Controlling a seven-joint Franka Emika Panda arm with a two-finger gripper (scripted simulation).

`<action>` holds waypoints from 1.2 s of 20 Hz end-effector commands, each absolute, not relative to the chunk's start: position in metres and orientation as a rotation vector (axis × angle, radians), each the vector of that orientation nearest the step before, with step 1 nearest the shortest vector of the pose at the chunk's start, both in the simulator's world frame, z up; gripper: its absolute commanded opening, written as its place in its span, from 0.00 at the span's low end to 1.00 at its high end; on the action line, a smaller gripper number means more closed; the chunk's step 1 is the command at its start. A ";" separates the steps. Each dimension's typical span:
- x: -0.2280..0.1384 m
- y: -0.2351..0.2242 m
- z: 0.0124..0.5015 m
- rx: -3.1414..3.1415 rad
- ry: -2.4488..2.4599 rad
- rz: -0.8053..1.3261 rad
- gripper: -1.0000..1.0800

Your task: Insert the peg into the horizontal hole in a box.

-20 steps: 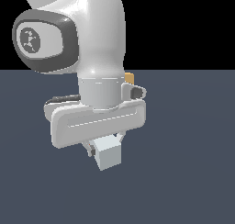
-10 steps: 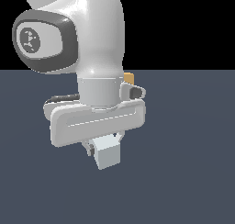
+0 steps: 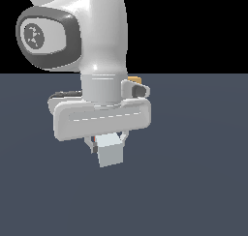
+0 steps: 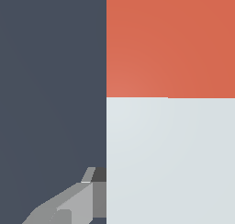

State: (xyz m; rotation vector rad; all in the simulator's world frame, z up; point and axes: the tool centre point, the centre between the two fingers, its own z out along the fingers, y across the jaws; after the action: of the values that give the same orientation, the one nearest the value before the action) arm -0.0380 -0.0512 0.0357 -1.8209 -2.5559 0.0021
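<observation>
The arm [image 3: 97, 41] fills the upper middle of the exterior view, wrist pointing down, its broad white hand spread crosswise above the dark floor [image 3: 193, 182]. Under it hangs the gripper [image 3: 107, 144], and there's the peg [image 3: 110, 153], its light grey end poking out below the hand, clear of the floor. The fingers [image 3: 90, 143] are mostly tucked behind the peg, pressed in against its sides, clamping it. In the wrist view the peg [image 4: 170, 126] takes up most of the frame, red-orange part and grey part meeting in a straight line, both cut off at the edges. One grey finger [image 4: 73, 204] shows right against the peg's side; the other is hidden. A small orange bit [image 3: 134, 79] peeks out behind the wrist, too little showing to tell what it is.
</observation>
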 end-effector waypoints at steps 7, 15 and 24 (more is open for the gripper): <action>-0.041 -0.023 0.055 -2.039 -2.390 -0.002 0.00; -0.041 -0.003 0.068 -2.179 -2.263 -0.001 0.00; -0.039 0.005 0.073 -2.236 -2.207 0.000 0.00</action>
State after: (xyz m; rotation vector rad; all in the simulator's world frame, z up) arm -0.0409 0.0045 0.0707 -2.2283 -2.2108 0.0038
